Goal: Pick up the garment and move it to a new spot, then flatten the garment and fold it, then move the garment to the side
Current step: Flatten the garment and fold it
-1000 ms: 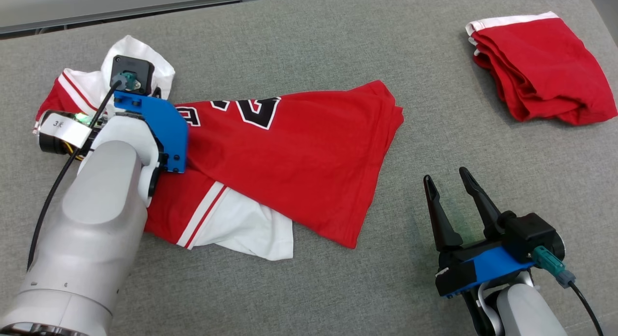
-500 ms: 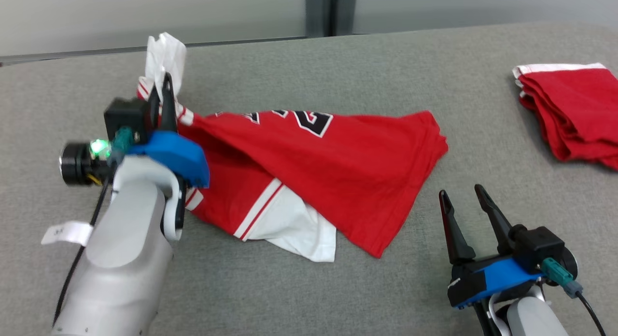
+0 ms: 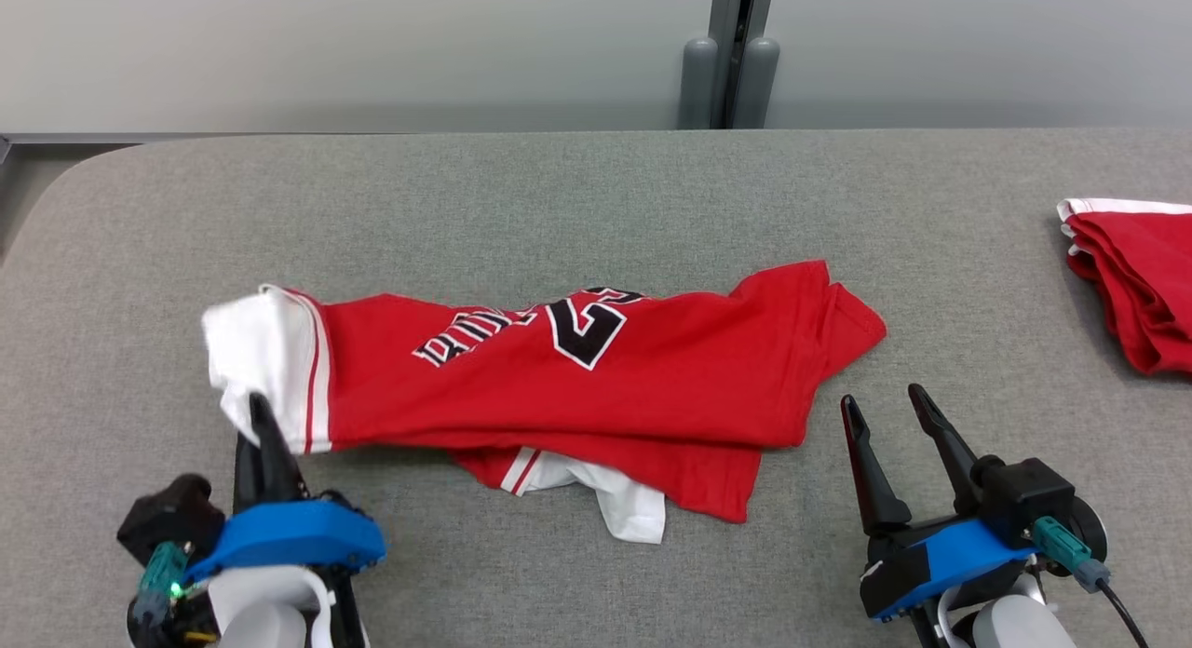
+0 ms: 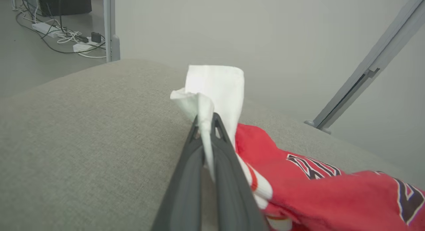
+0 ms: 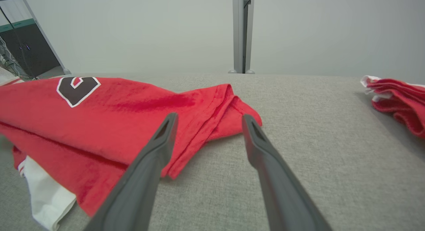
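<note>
Where the garment [image 3: 577, 387] lies: across the middle of the head view, on the grey tabletop [image 3: 559, 192]; red, lettering up, crumpled in layers with a white panel poking out at its lower edge; not flat.
Left hand [image 3: 259, 423]: lower left of the frame; pinched tight on the white sleeve [image 3: 256, 350] at the garment's left end; in the wrist view that cloth stands up between the closed fingers [image 4: 182, 191]; an end grip, judged to be for drawing the cloth out by its edge.
Right hand [image 3: 882, 397]: lower right of the frame; spread wide, holding nothing; tips near the garment's right hem but apart from it; judged ready to take that end.
Folded red pile [image 3: 1131, 285]: right edge of the frame, well apart; judged no part of the present step.
Step in hand: relocating or beginning to flatten; fold not yet begun.
Risk: a one-corner grip may bunch the layers rather than spread them.
</note>
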